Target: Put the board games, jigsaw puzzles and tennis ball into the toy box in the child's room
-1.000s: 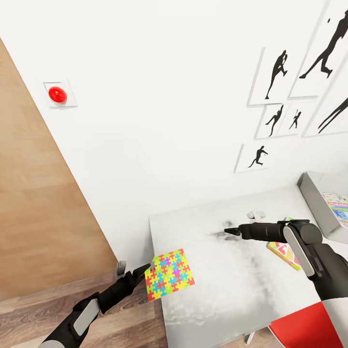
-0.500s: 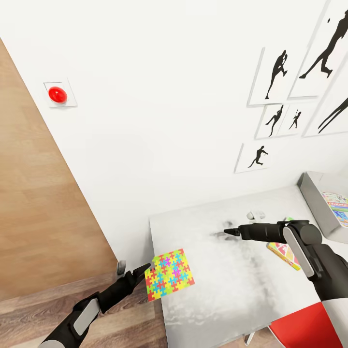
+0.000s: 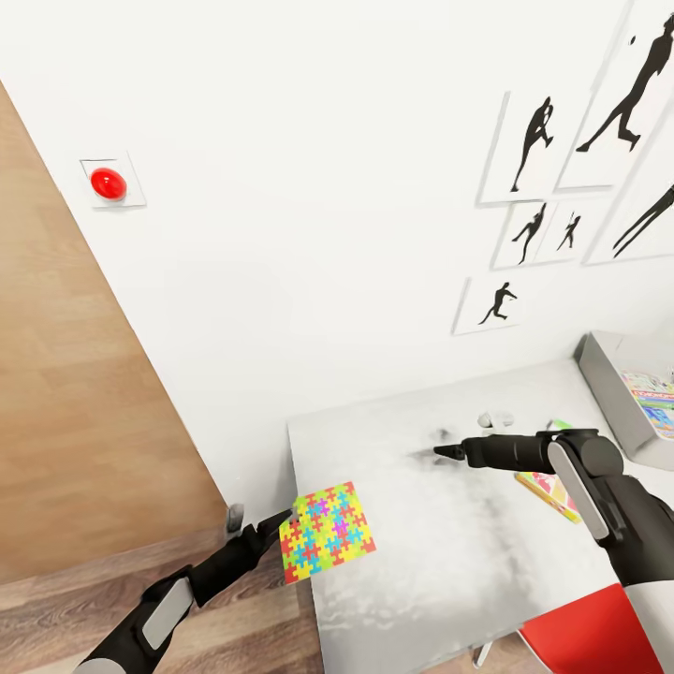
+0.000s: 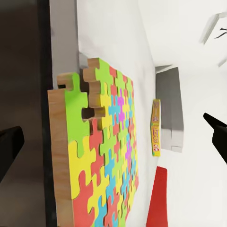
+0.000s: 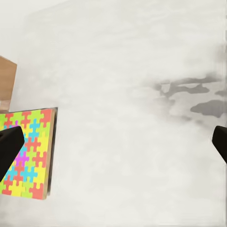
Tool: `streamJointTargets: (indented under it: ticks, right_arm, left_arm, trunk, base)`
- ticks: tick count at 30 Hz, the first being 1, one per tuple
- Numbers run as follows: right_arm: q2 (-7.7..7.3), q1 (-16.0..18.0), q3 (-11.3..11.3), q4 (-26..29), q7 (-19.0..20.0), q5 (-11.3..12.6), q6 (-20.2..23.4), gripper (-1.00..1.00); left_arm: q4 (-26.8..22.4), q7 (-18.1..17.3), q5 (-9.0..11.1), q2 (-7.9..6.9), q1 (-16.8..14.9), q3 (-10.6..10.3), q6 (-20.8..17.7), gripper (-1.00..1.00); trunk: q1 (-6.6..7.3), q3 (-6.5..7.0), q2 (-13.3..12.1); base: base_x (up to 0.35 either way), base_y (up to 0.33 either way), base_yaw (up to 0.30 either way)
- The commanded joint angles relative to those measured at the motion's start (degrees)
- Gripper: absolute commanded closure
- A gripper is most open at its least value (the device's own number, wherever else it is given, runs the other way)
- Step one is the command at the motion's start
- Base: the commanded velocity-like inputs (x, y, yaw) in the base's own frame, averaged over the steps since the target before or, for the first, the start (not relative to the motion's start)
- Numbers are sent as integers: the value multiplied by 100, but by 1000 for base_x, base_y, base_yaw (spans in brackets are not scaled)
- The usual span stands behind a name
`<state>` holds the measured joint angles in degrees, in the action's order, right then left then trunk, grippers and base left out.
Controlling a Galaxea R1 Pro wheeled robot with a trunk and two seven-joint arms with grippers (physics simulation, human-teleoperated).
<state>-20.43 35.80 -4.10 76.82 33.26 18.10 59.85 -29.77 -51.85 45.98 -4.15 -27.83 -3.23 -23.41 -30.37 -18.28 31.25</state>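
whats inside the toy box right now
A colourful printed board game lies inside the toy box. The rest of the box runs off the picture's edge, so other contents cannot be seen.

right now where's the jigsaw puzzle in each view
Head view: jigsaw puzzle lower centre, overhanging the table's left edge at the left gripper.
Left wrist view: puzzle close up, left of centre.
Right wrist view: puzzle at the left edge.
Shared landmark: the pale table top.
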Motion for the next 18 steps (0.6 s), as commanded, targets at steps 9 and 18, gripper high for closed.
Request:
streamJointTargets:
  ticks: [9,18]
  right_arm:
    - [-4,-2,-5,10,40,-35,15,-100]
    - [-4,-7,-5,15,40,-35,15,-100]
  left_arm:
    - [-2,2,60,-7,-3,-30,-41,-100]
    - [-2,2,60,-7,-3,-29,-41,-100]
  trunk:
    - [-2,-9,8]
    - [-2,-9,8]
  base:
    - [0,0,-120]
    - [0,0,-42]
